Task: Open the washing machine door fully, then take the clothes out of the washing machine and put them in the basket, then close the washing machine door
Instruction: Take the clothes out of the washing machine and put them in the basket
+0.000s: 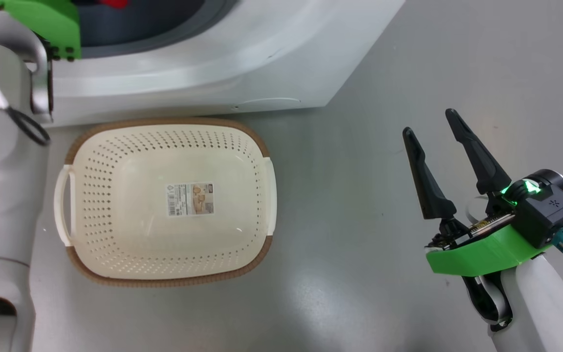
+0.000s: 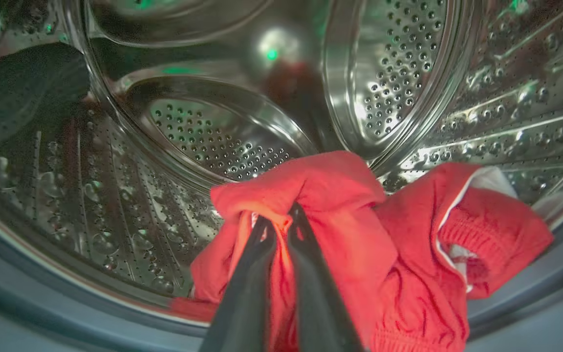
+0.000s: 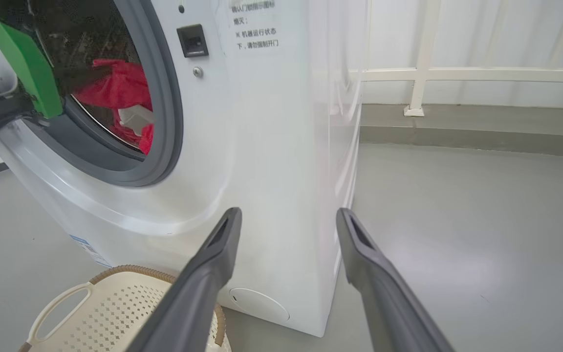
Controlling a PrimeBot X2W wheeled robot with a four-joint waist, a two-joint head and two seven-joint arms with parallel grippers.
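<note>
Where the white washing machine (image 3: 281,146) stands on a grey floor (image 1: 359,274), its round opening is uncovered, framed by a grey rubber ring (image 3: 169,122) with a small black latch slot (image 3: 192,40) and a printed notice (image 3: 254,24) on the front panel beside it. The basket (image 1: 242,195), cream with a brown rim, sits on the floor just in front of the machine's lower front edge, below the opening, and holds nothing but a paper sticker (image 1: 189,199) on its bottom. The robot's pale left forearm (image 1: 3,171) rises along the left edge of the head view, beside the basket's left handle, and its green wrist bracket (image 1: 42,19) leans into the opening, covering part of it. Inside, the steel perforated drum (image 2: 213,142) curves around the clothes (image 2: 340,205), a red bundle with white trim lying at the drum's front edge, close against the rubber ring. The left claw (image 2: 280,215) is pressed together on a fold of the red fabric, its two dark fingers nearly meeting with cloth pinched between them and bunched over their tips. The right claw (image 1: 428,121) hangs over bare floor to the right of the basket, well apart from it, fingers spread wide, holding and touching nothing, pointing towards the machine's front right corner. Behind the machine, a white railing (image 3: 425,73) runs along a pale wall.
</note>
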